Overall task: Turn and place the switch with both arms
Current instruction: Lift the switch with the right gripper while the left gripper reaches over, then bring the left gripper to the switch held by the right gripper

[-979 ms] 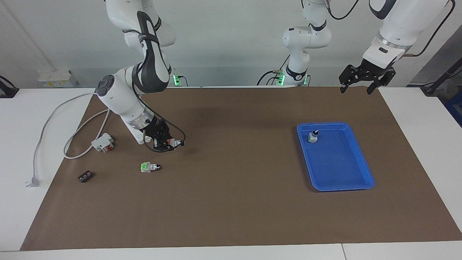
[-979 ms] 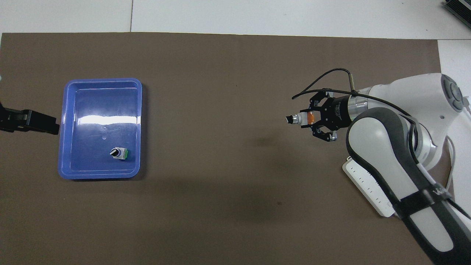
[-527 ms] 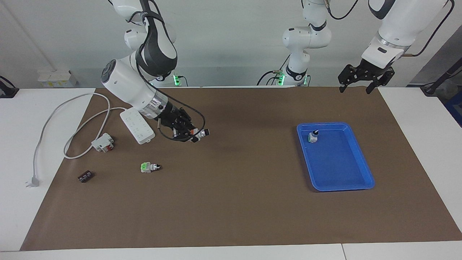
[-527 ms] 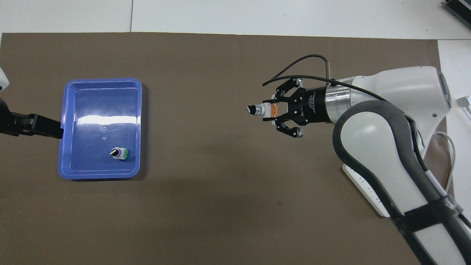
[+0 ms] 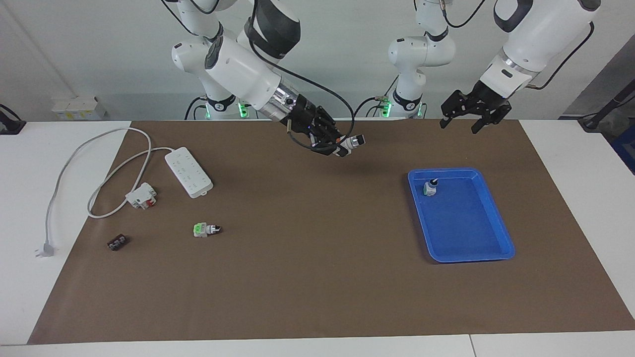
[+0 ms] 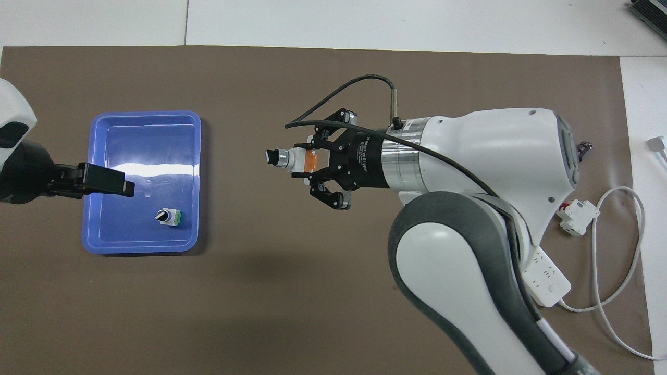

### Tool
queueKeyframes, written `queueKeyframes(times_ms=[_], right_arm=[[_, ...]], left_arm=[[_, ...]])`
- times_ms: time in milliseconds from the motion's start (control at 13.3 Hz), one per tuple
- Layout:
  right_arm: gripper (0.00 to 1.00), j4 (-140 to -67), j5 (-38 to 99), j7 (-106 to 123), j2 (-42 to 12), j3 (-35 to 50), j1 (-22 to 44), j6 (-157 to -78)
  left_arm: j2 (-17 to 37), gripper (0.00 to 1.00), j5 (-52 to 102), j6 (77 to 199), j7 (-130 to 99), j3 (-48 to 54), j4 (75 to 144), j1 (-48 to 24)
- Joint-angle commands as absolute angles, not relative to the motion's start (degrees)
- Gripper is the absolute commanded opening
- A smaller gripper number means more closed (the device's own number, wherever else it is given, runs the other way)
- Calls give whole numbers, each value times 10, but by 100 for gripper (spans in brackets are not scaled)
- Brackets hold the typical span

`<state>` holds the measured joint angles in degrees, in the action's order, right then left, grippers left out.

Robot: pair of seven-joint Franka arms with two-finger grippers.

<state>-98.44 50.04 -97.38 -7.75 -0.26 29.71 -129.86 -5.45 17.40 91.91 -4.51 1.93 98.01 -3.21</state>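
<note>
The switch (image 5: 351, 142) (image 6: 285, 158), with an orange end block, a whitish middle and a black knob, is held level in the air over the middle of the brown mat. My right gripper (image 5: 340, 146) (image 6: 309, 161) is shut on its orange end, and the knob points toward the blue tray (image 5: 466, 171) (image 6: 146, 113). High in the air hangs my left gripper (image 5: 459, 126) (image 6: 110, 182), open and holding nothing. From above it lies over the tray's edge at the left arm's end.
A green-ended switch (image 5: 430, 188) (image 6: 169, 217) stands in the tray. At the right arm's end lie another green-ended switch (image 5: 206, 229), a white power strip (image 5: 188, 171) (image 6: 544, 271) with its cable, a white-and-red block (image 5: 142, 195) (image 6: 576, 216) and a small black part (image 5: 117, 242).
My right gripper has lifted the switch from near the power strip and carried it toward the tray. The left gripper has drifted over the tray's edge.
</note>
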Motion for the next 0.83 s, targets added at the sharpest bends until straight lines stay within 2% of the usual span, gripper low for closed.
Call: queueKeyframes(times_ms=[0, 151, 301, 603, 753], right_arm=[[0, -973, 507, -996, -88, -4, 306, -1299], [0, -975, 505, -991, -89, -4, 308, -1296], [0, -976, 504, -991, -89, -3, 309, -1299], [0, -977, 503, -991, -89, -4, 317, -1300], [0, -978, 502, -991, -89, -4, 318, -1300]], left_arm=[[-72, 99, 265, 970, -178, 15, 1007, -47], [-70, 98, 315, 992, -242, 15, 1008, -57], [-70, 92, 363, 1024, -310, 15, 1024, -71], [-68, 91, 438, 1081, -366, 15, 1051, -110], [-63, 82, 461, 1102, -367, 15, 1059, -118]])
